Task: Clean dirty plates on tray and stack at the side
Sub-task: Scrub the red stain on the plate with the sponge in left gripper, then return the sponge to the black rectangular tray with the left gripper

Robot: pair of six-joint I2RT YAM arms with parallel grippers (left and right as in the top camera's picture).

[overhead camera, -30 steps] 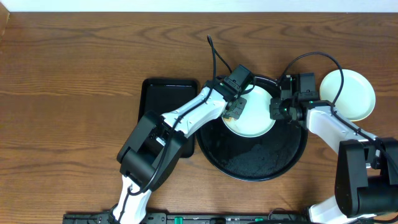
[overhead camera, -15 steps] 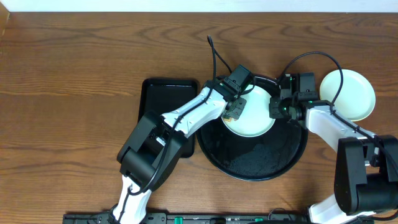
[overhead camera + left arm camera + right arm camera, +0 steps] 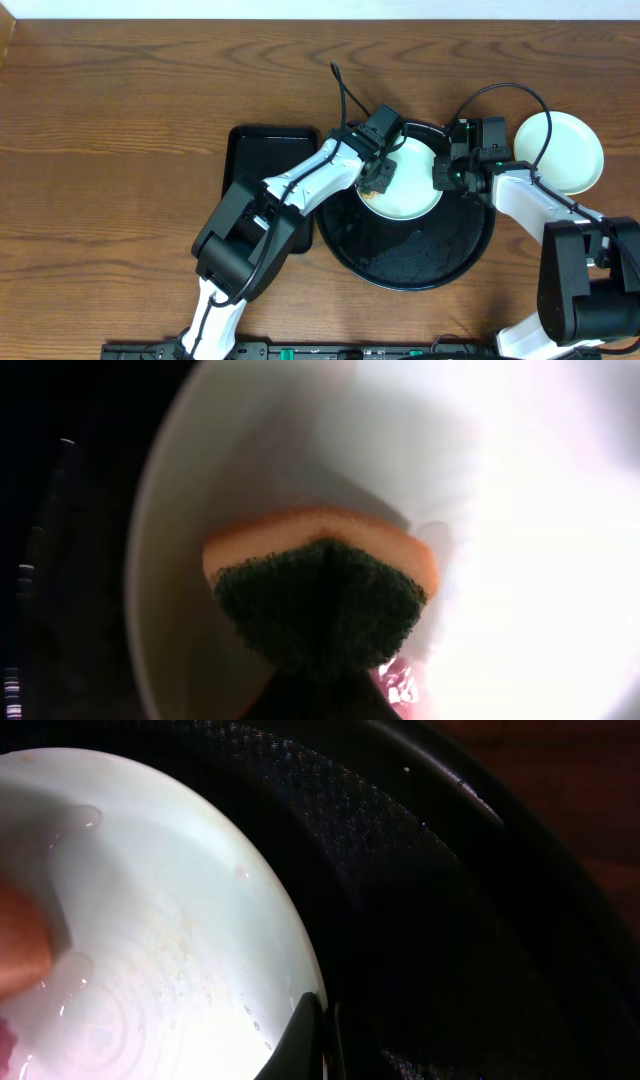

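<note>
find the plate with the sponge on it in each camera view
Overhead: the pale plate lies in the far part of the round black tray.
Left wrist: it fills most of the picture, under the sponge.
Right wrist: it takes the left half, its rim meeting the right hand at the bottom.
Shared landmark: the round black tray, dark beside the plate's edge in every view.

The left arm (image 3: 310,178) is showing white shells along its links, giving way to black joint housings farther back from the left gripper (image 3: 378,178). A thin black cable (image 3: 344,95) is looping up behind that gripper. The right arm (image 3: 525,198) is wearing the same white and black, a second black cable (image 3: 505,87) arching behind the right gripper (image 3: 441,178), beside small green lights (image 3: 460,181).
</note>
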